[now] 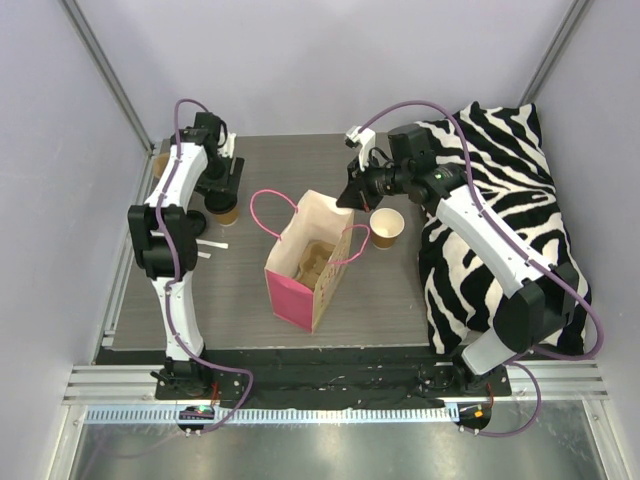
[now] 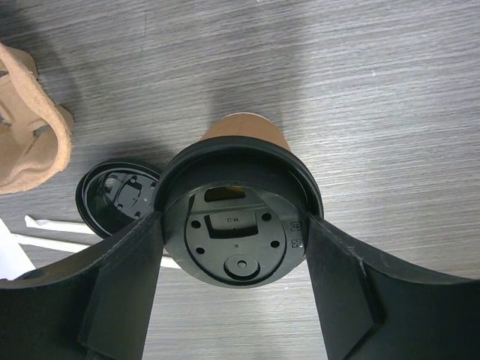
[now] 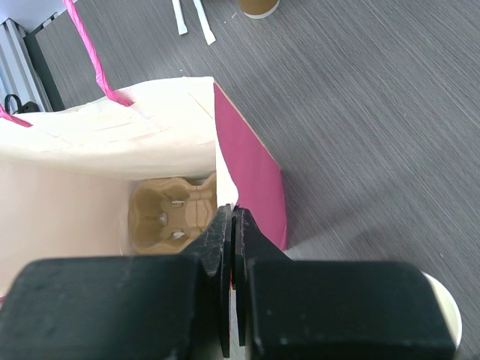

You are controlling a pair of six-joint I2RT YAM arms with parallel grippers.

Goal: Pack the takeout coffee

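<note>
**Item: takeout coffee, packing in progress**

- Lidded cup (image 2: 244, 129): brown paper with a black lid (image 2: 232, 259), at the far left of the table (image 2: 375, 90). It appears to be standing there, not yet lifted.
- Left gripper (image 2: 234, 225): the jaws are set wide and pressed against both sides of the lid's rim, with no gap showing.
- Bag (image 1: 300, 290): pink outside and pale inside, stood upright mid-table, well apart from the lidded cup.
- Cup tray (image 3: 171, 210): seen lying at the bottom of the bag, its pockets empty.
- Right gripper (image 3: 232, 225): the jaws are closed narrow on the bag's top edge, so the mouth is held open.
- Open cup (image 1: 387, 226): without a lid, stood just beside the bag on the right.
- Loose lid (image 2: 112, 201): laid on the table beside the lidded cup, with wrapped sticks (image 2: 52, 234) next to it.

Handling note, as a judgement: the step in hand is taken to be moving the lidded cup into the bag.

- A hold on the rim alone may pull the lid off, so a grip lower on the cup wall is advised.
- The cup is best raised straight and kept upright, then carried over the pink handles (image 1: 268, 212).
- It is then lowered squarely into one tray pocket.
- The bag's edge should be held steady until the cup is seated.
</note>
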